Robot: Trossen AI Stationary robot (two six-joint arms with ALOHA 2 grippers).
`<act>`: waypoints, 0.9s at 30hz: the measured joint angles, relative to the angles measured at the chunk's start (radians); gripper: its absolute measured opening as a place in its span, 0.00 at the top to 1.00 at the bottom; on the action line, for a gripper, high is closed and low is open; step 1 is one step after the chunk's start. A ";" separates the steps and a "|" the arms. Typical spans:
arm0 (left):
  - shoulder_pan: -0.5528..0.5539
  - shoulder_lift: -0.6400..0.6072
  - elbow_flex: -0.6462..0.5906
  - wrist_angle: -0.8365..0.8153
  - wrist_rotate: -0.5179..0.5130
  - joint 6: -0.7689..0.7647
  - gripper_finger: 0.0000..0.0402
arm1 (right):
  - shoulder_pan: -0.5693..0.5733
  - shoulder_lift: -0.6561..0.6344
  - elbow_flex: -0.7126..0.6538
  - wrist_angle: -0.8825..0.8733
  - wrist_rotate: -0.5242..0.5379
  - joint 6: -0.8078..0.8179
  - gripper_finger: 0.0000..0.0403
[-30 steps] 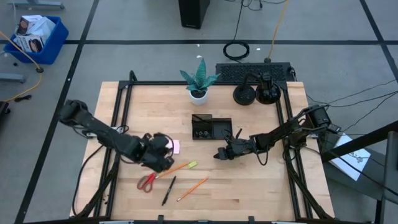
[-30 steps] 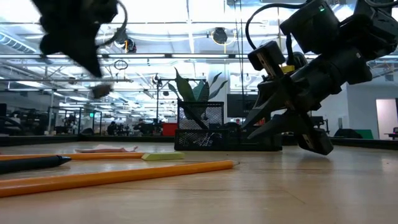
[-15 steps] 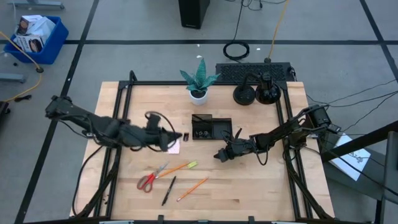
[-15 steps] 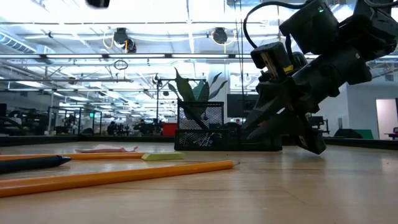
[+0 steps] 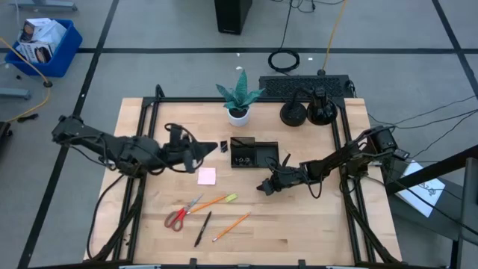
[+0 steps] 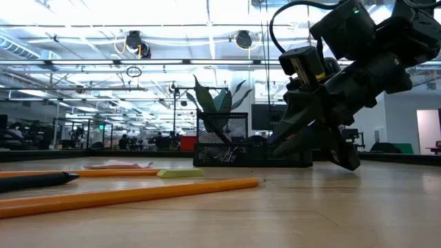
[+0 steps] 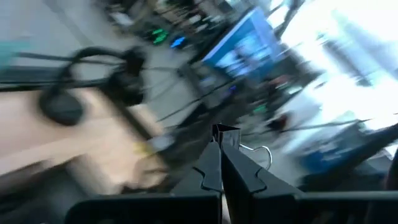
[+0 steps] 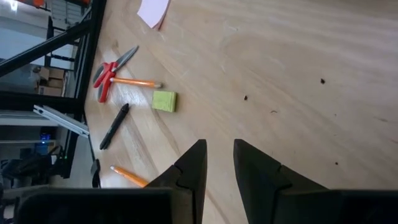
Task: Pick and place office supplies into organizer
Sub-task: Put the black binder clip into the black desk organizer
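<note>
My left tool (image 5: 214, 146), clamped on a tiny black binder clip (image 7: 225, 134), hovers just left of the organizer (image 5: 254, 154) near the tabletop's (image 5: 314, 224) centre, while my right tool (image 5: 263, 186), fingers slightly apart and empty, sits just below the organizer's right end.

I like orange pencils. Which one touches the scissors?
The upper pencil, by the green sticky note; its end lies across the red scissors. The other pencil lies alone, lower right.

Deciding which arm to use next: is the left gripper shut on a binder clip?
Yes. The left gripper is shut on a small binder clip, its wire loop showing beside the fingertips.
</note>
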State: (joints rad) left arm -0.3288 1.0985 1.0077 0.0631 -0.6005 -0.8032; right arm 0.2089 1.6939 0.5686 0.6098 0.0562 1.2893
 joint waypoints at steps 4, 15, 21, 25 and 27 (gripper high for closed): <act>0.049 0.002 0.000 -0.197 0.012 0.021 1.00 | 0.000 0.000 0.000 0.000 -0.004 0.005 0.81; 0.165 0.079 0.000 -0.425 0.075 0.099 1.00 | 0.004 0.000 0.000 -0.011 -0.002 0.005 0.81; 0.212 0.212 -0.001 -0.402 0.198 0.051 1.00 | 0.005 0.000 0.000 -0.017 -0.001 -0.016 0.81; 0.214 0.295 -0.001 -0.374 0.256 0.049 1.00 | 0.005 0.000 0.000 -0.016 -0.001 -0.019 0.81; 0.209 0.326 -0.001 -0.343 0.267 0.060 1.00 | 0.006 0.000 0.000 -0.016 -0.001 -0.022 0.81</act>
State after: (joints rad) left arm -0.1197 1.4247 1.0069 -0.2798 -0.3339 -0.7435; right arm 0.2147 1.6939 0.5686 0.5934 0.0554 1.2670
